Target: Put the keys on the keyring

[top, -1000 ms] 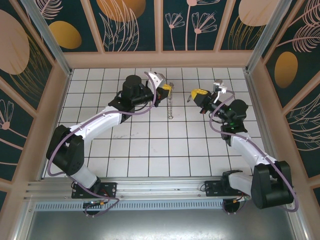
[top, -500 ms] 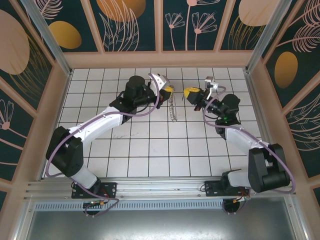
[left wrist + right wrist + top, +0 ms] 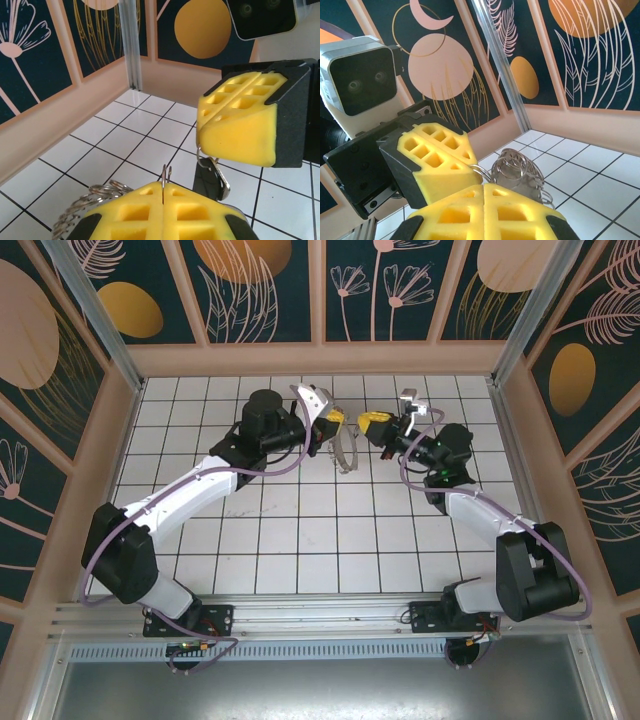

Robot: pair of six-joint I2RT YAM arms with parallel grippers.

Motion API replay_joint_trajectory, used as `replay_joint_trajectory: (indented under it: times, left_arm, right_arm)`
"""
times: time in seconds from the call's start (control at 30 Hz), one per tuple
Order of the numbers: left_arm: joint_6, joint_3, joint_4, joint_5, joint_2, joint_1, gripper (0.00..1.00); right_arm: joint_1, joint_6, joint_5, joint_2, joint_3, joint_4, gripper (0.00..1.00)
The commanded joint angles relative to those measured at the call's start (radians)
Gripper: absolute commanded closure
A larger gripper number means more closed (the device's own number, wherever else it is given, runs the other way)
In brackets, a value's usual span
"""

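White-tiled desk (image 3: 300, 530), far centre: left pincer (image 3: 334, 421) clenched on keyring (image 3: 345, 456); right pincer (image 3: 374, 423) grasping keys (image 3: 209, 177), just beside it.

We see a floor (image 3: 300, 535) of white tiles with dark grid lines, faintly scuffed. Walls close it in on three sides: back wall (image 3: 270, 290), left wall (image 3: 40, 390), right wall (image 3: 590, 400) — dark teal panels with gold discs and pale pink flowers, framed in peach. Aluminium posts (image 3: 90, 300) mark the back corners; a rail (image 3: 320, 612) runs along the near edge.
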Motion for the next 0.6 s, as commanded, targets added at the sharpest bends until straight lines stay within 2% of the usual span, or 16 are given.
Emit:
replay_joint_trajectory:
  times: [0.0,0.57]
  left_arm:
    - [0.011,0.02,0.021,0.031,-0.031,-0.012,1.0]
    - [0.01,0.032,0.01,0.038,-0.023,-0.023,1.0]
  right_arm:
    - [0.016,-0.032,-0.012,0.0,0.042,0.019,1.0]
    - [0.039,-0.036,-0.017,0.032,0.074,0.027,1.0]
